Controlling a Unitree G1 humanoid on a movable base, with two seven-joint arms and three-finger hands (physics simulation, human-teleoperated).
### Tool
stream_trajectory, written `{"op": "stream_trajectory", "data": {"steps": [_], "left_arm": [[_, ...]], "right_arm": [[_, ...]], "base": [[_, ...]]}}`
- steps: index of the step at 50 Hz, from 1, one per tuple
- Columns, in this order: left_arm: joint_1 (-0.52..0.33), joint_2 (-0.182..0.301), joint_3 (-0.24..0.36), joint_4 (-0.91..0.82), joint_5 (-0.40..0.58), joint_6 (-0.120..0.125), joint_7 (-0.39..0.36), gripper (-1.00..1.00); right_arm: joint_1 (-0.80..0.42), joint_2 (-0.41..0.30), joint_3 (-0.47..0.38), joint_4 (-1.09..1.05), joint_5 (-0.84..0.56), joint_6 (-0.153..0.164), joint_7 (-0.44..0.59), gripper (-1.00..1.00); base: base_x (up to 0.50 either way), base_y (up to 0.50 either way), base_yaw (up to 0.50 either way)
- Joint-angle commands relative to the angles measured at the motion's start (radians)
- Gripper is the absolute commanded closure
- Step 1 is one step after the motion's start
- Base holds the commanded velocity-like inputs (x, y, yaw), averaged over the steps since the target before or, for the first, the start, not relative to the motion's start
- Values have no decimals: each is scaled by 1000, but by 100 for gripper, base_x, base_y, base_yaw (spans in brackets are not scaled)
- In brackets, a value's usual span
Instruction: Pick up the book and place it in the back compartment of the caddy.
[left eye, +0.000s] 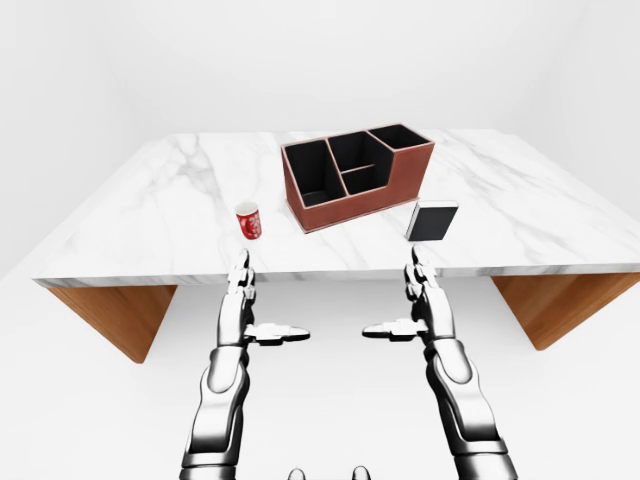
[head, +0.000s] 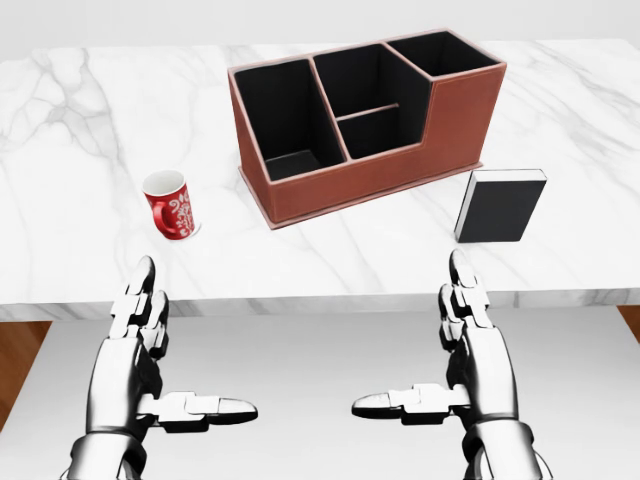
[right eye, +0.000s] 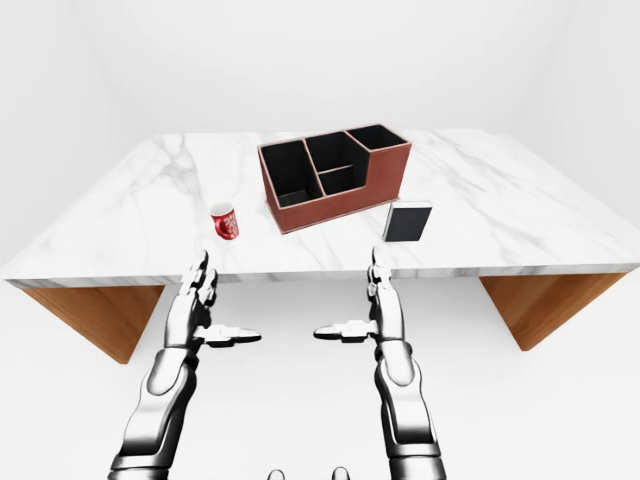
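A black book (head: 498, 206) with white page edges stands upright on the marble table (head: 70, 210), just right of the caddy and near the table's lower edge in the head view. The brown caddy (head: 352, 186) has several black-lined compartments; its tallest one (head: 440, 52) is at the upper right. My left hand (head: 185, 345) and right hand (head: 415, 335) are both open below the table's edge, palms facing each other, thumbs pointing inward, holding nothing. The right hand's fingertips (head: 460, 268) are just below the book, apart from it.
A red mug (head: 172, 205) with a white pattern stands left of the caddy, above my left hand. The table rests on wooden supports (left eye: 112, 312) at both ends. White floor and walls surround it.
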Motion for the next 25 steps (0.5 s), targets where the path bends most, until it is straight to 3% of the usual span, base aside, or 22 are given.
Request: {"op": "stream_trajectory", "data": {"steps": [1, 6, 7, 18, 25], "left_arm": [[2, 13, 22, -24, -5, 22, -23, -100], [4, 20, 33, -95, -9, 84, -30, -100], [2, 23, 37, -108, -9, 84, -32, -100], [10, 33, 66, -287, -18, 84, -63, -100], [6, 34, 78, -312, -24, 84, -70, -100]], "right_arm": [[-1, -13, -21, -10, 19, 34, 28, -100], [5, -17, -18, -47, -6, 62, 28, -100], [8, -18, -21, -66, -7, 75, 28, -100], [21, -29, -56, -224, -8, 75, 40, -100], [23, -29, -62, -262, -9, 75, 45, -100]], "base": [[0, 0, 0], [0, 0, 0], [0, 0, 0], [0, 0, 0], [0, 0, 0]]}}
